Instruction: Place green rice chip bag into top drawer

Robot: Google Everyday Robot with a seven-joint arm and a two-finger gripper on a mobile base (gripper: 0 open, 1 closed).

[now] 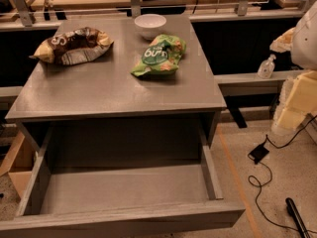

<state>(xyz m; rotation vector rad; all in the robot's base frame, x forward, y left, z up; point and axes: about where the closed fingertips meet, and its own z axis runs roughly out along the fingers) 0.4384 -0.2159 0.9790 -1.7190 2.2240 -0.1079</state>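
Observation:
The green rice chip bag (159, 56) lies flat on the grey table top (99, 88), right of centre and towards the back, just in front of a white bowl. The top drawer (124, 190) is pulled wide open below the table's front edge, and its plain grey inside holds nothing. My gripper is partly in view. Only pale white and yellowish parts of it show at the right edge, away from the table and the bag.
A brown-and-yellow snack bag (74, 44) lies at the table's back left. A white bowl (150, 25) stands at the back centre. A small sanitizer bottle (266, 67) stands on a ledge to the right. Black cables and a small device (258, 153) lie on the floor at right.

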